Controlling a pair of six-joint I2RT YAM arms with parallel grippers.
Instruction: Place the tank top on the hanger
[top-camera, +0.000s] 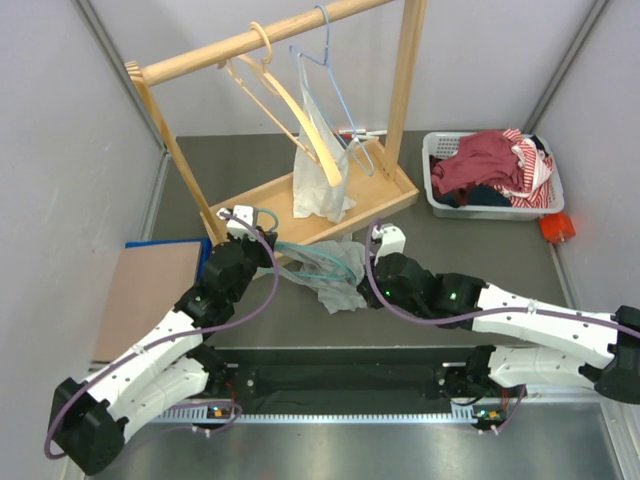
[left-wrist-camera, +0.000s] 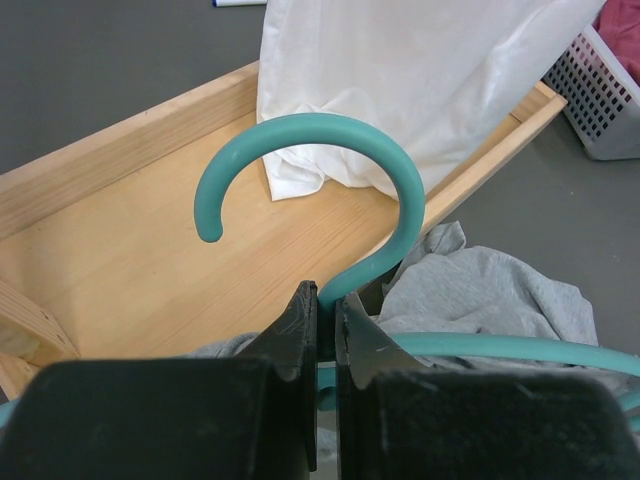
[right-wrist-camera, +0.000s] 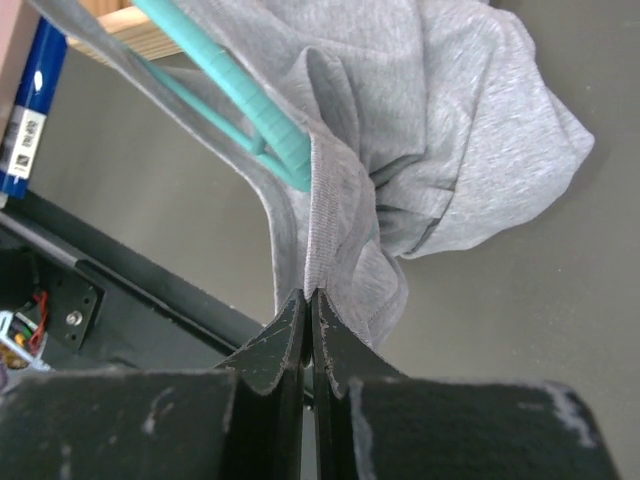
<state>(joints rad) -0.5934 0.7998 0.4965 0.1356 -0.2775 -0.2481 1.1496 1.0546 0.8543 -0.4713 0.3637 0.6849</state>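
Observation:
The teal hanger (top-camera: 318, 259) lies just in front of the wooden rack base. My left gripper (top-camera: 262, 247) is shut on its neck below the curved hook (left-wrist-camera: 300, 140); its jaws pinch the teal stem in the left wrist view (left-wrist-camera: 327, 297). The grey tank top (top-camera: 338, 277) is draped over the hanger's right arm, bunched above the table. My right gripper (top-camera: 372, 268) is shut on a ribbed edge of the top (right-wrist-camera: 325, 215), pulling it taut over the hanger's arm (right-wrist-camera: 255, 100). In the left wrist view the top (left-wrist-camera: 480, 295) lies to the right of the hook.
A wooden garment rack (top-camera: 300, 205) stands behind, holding a pale wooden hanger (top-camera: 285, 100), a light blue wire hanger (top-camera: 335, 85) and a white garment (top-camera: 318, 175). A white basket (top-camera: 490, 205) of clothes sits at the right, an orange object (top-camera: 557, 227) beside it. A brown board (top-camera: 150, 295) lies at the left.

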